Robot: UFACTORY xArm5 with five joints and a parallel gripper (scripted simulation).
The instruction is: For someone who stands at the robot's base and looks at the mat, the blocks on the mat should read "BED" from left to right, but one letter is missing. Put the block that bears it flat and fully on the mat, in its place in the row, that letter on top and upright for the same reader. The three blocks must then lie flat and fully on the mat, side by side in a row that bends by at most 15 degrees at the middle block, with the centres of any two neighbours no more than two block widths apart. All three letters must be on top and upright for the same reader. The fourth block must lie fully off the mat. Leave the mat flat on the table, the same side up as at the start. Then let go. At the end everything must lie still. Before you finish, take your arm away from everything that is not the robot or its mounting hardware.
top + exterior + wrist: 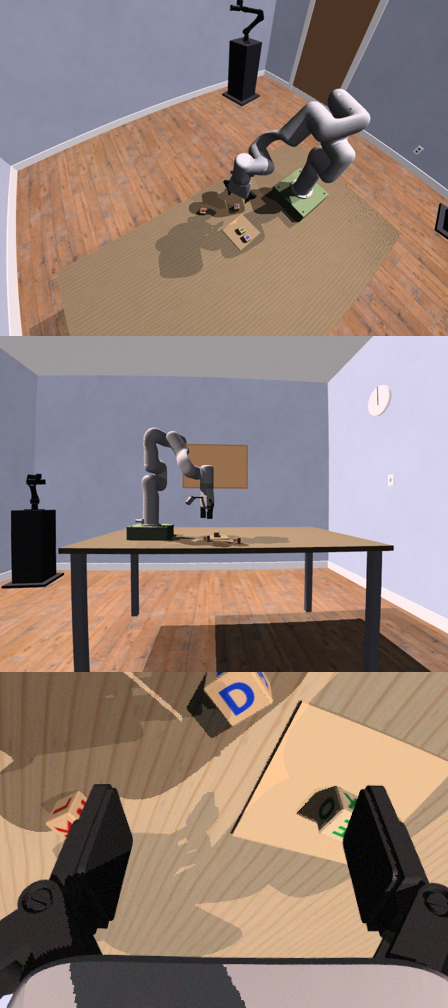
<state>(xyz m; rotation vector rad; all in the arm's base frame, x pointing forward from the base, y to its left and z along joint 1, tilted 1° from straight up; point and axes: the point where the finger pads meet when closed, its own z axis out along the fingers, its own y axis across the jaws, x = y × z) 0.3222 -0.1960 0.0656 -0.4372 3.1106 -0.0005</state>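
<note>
Here the D block point(236, 206) sits on the bare surface point(180, 282), off the mat point(231, 235) and just beyond its far corner as the top view shows it. In the wrist view the same block point(238, 692) shows a blue D on the face turned toward the camera, with another blue mark on the face above it that is too foreshortened to read; the block lies in shadow. The mat is a pale tan square lying flat, and two blocks rest on it side by side: one with a green letter point(241, 230) and one with a blue letter point(247, 237). From the wrist only the green-lettered block point(328, 810) is seen, partly hidden behind one finger, and its top letter cannot be read there. A fourth block with red marks point(203, 210) stands on the surface well apart from the mat, on the far side of the D block from the base; in the wrist view it peeks out at the left edge point(62, 812).

The gripper point(240, 192) hangs above the surface, not touching anything, near the D block and pointing downward. Its fingers are spread to their widest and hold nothing. From the side view the gripper point(206, 513) is plainly clear of the blocks below it. The arm rises from a green base plate point(307, 206) at the edge of the surface.
</note>
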